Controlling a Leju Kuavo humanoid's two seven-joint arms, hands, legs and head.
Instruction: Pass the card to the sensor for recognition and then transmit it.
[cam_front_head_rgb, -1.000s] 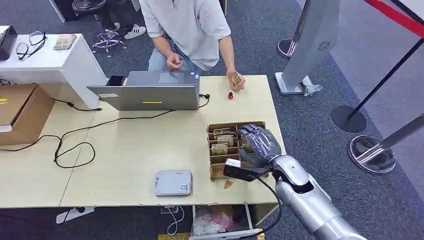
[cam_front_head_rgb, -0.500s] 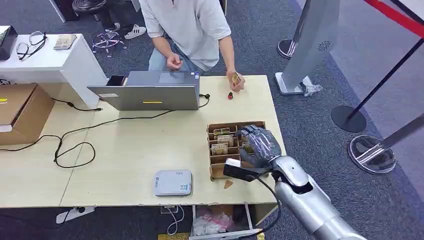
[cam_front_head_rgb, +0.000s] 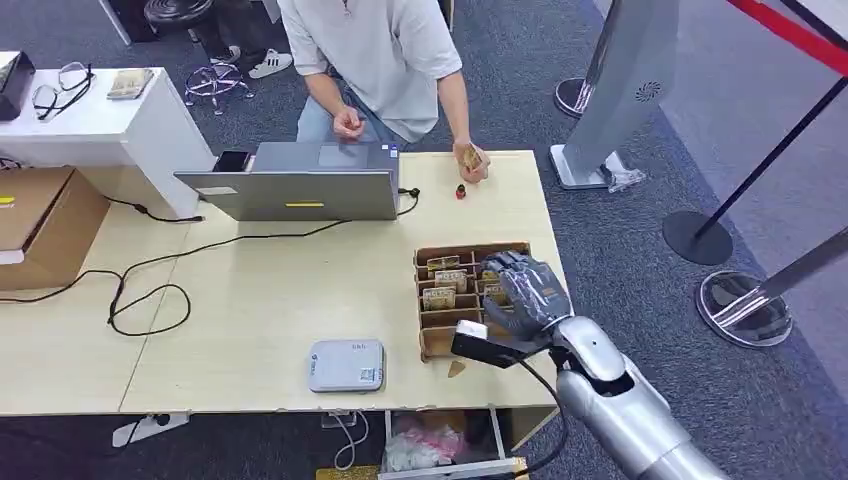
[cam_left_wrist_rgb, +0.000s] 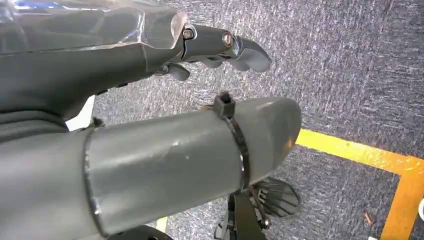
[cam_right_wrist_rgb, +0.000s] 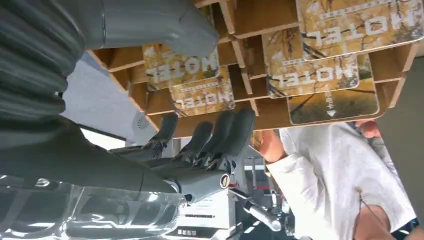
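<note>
Reaches over the wooden rack (cam_front_head_rgb: 470, 249) with the right hand (cam_front_head_rgb: 520, 292), fingers spread and gripping nothing, thumb poised just beside the cards (cam_front_head_rgb: 440, 296) in the right wrist view. Stands those cards (cam_right_wrist_rgb: 197, 67) upright in separate slots, printed faces outward, probably so that the top edge of one can be pinched without dragging its neighbours. Cannot tell whether any fingertip already touches a card. Looks like the picking step, with recognition and handover not yet begun. Leaves the left hand (cam_left_wrist_rgb: 200, 45) hanging loose and unloaded above the carpet (cam_left_wrist_rgb: 350, 75), clear of the work. Keeps the rack near the table's (cam_front_head_rgb: 300, 290) right end, close to the near edge, so little margin on that side for the forearm. Places the sensor (cam_front_head_rgb: 345, 365) flat near the front edge, well to the left of the rack, with bare tabletop between, so a low sideways carry seems unobstructed. Needs care with the slot walls on lifting out, a straight upward pull being safest. Puts the laptop (cam_front_head_rgb: 300, 190) and a looping cable (cam_front_head_rgb: 150, 300) farther off, outside the likely path. Shows a person's hand (cam_front_head_rgb: 470, 162) resting at the far edge beyond the rack, holding a small card-like item, a likely place for the handover.
</note>
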